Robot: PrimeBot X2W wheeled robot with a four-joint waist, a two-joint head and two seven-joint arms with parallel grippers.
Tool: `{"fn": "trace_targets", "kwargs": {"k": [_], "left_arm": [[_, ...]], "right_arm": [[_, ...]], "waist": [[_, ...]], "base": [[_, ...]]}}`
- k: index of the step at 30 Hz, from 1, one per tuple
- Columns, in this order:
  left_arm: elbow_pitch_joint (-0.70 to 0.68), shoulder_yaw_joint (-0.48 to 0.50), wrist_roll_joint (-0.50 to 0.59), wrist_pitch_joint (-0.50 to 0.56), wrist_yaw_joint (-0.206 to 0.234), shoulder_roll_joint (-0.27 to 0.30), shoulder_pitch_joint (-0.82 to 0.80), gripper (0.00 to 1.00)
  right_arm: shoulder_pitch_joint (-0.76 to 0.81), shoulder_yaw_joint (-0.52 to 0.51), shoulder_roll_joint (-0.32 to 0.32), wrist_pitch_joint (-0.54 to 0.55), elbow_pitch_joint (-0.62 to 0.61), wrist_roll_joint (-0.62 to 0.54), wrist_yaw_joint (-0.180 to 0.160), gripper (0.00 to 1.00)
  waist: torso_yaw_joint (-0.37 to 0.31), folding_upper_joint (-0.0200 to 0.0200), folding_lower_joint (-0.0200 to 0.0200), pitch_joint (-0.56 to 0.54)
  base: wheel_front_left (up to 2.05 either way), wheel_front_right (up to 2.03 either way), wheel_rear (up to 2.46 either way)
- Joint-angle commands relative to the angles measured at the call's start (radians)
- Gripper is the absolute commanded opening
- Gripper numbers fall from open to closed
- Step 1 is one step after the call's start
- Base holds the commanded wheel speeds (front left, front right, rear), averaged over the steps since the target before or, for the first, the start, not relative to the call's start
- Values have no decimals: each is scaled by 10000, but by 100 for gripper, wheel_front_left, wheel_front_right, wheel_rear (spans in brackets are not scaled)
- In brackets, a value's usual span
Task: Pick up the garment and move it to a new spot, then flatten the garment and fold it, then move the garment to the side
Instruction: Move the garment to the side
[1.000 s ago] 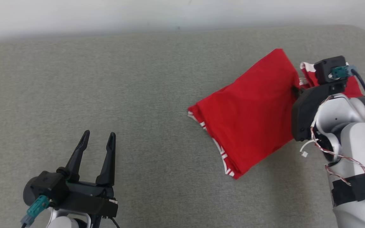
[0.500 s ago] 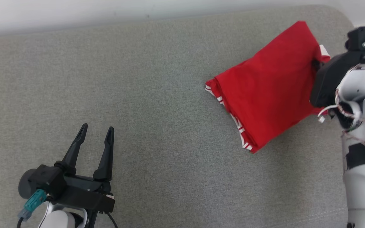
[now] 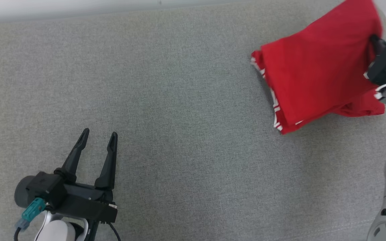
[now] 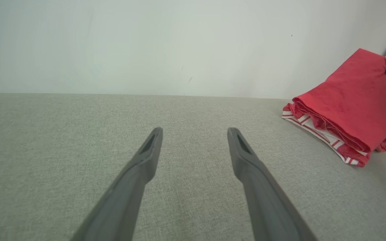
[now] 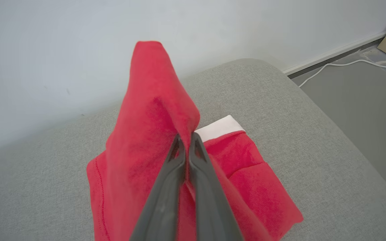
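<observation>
Nearest, the left gripper (image 3: 99,133) hovers over the grey cushion (image 3: 186,100), fingers spread wide and empty. Farther right, the right gripper (image 5: 187,138) pinches one fold of the red garment (image 3: 317,67), whose lower edge rests near the cushion's rounded end. That thin pinch could slip, letting layers unfold or slide off. The right arm reaches out sideways.

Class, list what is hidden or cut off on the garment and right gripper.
Right wrist view: lower garment, behind the right gripper and past the bottom edge.
Head view: that gripper's fingertips, buried in the garment; its body, cut by the right edge.
Left wrist view: garment's right side, past the right edge.
</observation>
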Motion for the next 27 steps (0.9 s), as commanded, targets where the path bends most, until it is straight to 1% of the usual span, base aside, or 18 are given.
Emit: {"fn": "trace_targets", "kwargs": {"k": [1, 5, 8, 12, 19, 20, 23, 25, 26, 27], "left_arm": [[-22, 14, 87, -44, 14, 108, -162, 100], [-10, -16, 98, -44, 14, 209, -236, 100], [-3, -56, 113, -44, 14, 279, -341, 100], [-7, -153, 88, -44, 14, 367, -455, 100], [64, -365, 134, -44, 14, 360, -685, 100], [64, -365, 134, -44, 14, 360, -685, 100], [71, -353, 135, -44, 14, 328, -726, 100], [83, -328, 135, -44, 14, 326, -713, 100], [83, -323, 132, -44, 14, 321, -698, 100], [87, -308, 129, -44, 14, 323, -685, 100]], "right_arm": [[-91, -361, -37, -108, -84, -262, -7, 0], [-138, -982, -31, -266, -121, -922, -7, 0], [-170, -1240, -33, -395, 43, -1581, -7, 0], [-246, -1379, -87, -860, 318, -2612, -7, 0], [-341, -1572, -841, -2117, 1074, -4373, -7, 0], [-341, -1572, -841, -2117, 1074, -4373, -7, 0], [-413, -1801, -1068, -2658, 1485, -4864, -7, 0], [-447, -2028, -1049, -2924, 1729, -5048, -7, 0], [-508, -2075, -1036, -3099, 1864, -5106, -7, 25], [-557, -2156, -1049, -3219, 2006, -5132, -7, 98]], "waist": [[12, -1, 0, 78], [0, -1, 0, 250], [8, -1, 0, 392], [99, -1, 0, 554], [488, -1, 0, 781], [488, -1, 0, 781], [661, -1, 0, 823], [724, -1, 0, 815], [744, -1, 0, 810], [755, -1, 0, 803]], "base": [[0, 0, 0], [0, 0, 0], [0, 0, 0], [0, 0, 0], [0, 0, 0], [0, 0, 0], [0, 0, 0], [0, 0, 0], [0, 0, 0], [0, 0, 0]]}}
